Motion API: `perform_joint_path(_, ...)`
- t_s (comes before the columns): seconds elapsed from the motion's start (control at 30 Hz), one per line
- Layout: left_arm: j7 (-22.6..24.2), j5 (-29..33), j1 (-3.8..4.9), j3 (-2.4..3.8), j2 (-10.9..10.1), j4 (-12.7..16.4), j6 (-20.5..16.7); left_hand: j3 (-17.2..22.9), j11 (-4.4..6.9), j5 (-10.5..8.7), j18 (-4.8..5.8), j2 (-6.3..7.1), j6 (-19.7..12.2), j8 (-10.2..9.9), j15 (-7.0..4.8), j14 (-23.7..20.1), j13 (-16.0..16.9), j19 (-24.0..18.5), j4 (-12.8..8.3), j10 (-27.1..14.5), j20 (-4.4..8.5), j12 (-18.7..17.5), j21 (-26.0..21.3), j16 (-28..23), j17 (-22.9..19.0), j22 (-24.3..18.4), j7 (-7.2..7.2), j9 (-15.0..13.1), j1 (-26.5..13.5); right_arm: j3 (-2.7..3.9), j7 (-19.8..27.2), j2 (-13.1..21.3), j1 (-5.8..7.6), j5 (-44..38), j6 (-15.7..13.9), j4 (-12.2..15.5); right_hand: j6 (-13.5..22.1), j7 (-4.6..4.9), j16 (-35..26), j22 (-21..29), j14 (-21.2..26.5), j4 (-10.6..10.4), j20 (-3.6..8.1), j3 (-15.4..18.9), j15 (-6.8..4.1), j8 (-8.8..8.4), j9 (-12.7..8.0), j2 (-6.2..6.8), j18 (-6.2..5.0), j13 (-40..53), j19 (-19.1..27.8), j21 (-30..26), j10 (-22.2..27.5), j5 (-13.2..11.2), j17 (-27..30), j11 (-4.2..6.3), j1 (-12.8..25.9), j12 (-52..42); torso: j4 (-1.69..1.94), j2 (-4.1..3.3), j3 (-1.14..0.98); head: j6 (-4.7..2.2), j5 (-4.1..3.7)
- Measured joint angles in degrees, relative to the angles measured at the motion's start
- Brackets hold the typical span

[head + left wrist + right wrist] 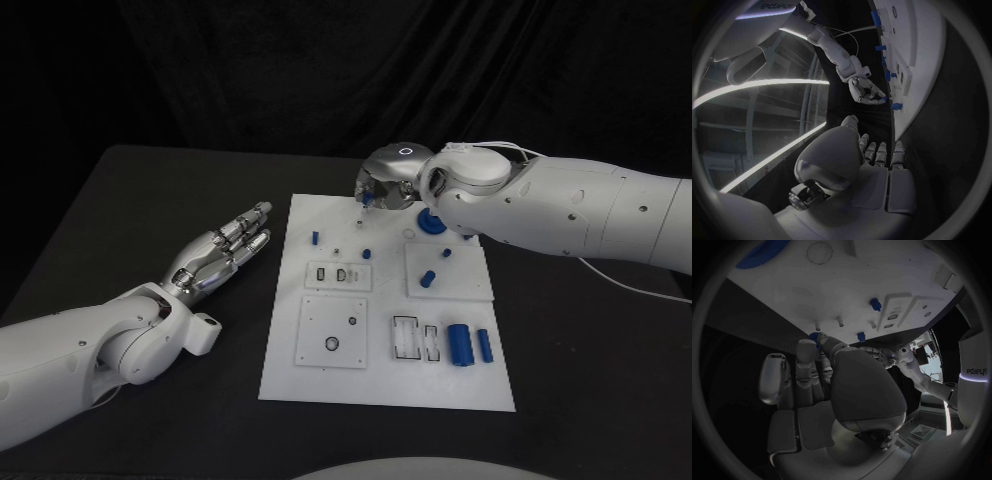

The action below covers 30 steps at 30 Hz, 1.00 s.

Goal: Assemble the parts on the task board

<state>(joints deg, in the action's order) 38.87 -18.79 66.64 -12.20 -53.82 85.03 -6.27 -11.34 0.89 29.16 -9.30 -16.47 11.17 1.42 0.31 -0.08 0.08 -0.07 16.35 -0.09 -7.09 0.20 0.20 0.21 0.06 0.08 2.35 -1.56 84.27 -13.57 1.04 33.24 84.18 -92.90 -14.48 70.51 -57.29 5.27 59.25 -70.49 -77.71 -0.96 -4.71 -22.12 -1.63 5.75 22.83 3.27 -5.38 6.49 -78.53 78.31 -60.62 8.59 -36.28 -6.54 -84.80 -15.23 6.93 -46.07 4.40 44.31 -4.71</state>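
White task board [382, 385] lies in the middle of the black tabletop [130, 200], its long sides running from the near edge toward the far edge. The right arm's bulk covers the board's far right corner, so a blue toothed gear [428, 222] there shows only in part; in the right wrist view the gear [761, 252] is cut off at the circle's rim. Two blue cylinders [462, 344] lie side by side near the board's right edge, and small blue pegs [315, 238] stand upright farther back.

The right hand [384, 180] hangs over the board's far edge with fingers pointing down. A small blue part [819, 338] sits at its fingertips [807, 346] in the right wrist view, but whether it is actually pinched is too hard to make out.

The left hand [224, 250] lies low over the tabletop just beside the board's left edge, flat, fingers straight and slightly apart, pointing toward the far edge, holding nothing. Its wrist view shows the fingers [879, 152] stretched out alongside the board [923, 75].
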Motion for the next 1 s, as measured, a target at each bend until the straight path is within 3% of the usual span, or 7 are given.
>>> perform_joint_path(1.0, 0.0, 0.0, 0.0, -0.01, 0.56, -0.78, 1.05, 0.63, -0.4, 0.0, 0.0, 0.0, 0.0, 0.0, 0.42, -0.01, -0.03, 0.0, 0.01, -0.01, -0.41, 0.0, 0.0, 0.0, 0.04, 0.01, 0.0, -0.01, 0.46, 0.07, -0.12, -0.85, -1.22, 1.47, 0.79, -1.51, 0.41, 0.01, 0.0, -0.05, 0.21, -0.47, 0.0, -0.17, 0.21, -0.48, -0.11, 0.3, 0.0, -0.03, 0.0, -0.22, -0.91, -0.05, -0.08, 0.51, 0.3, 0.9, 0.09, 0.01, 0.04, 0.34, 0.07)
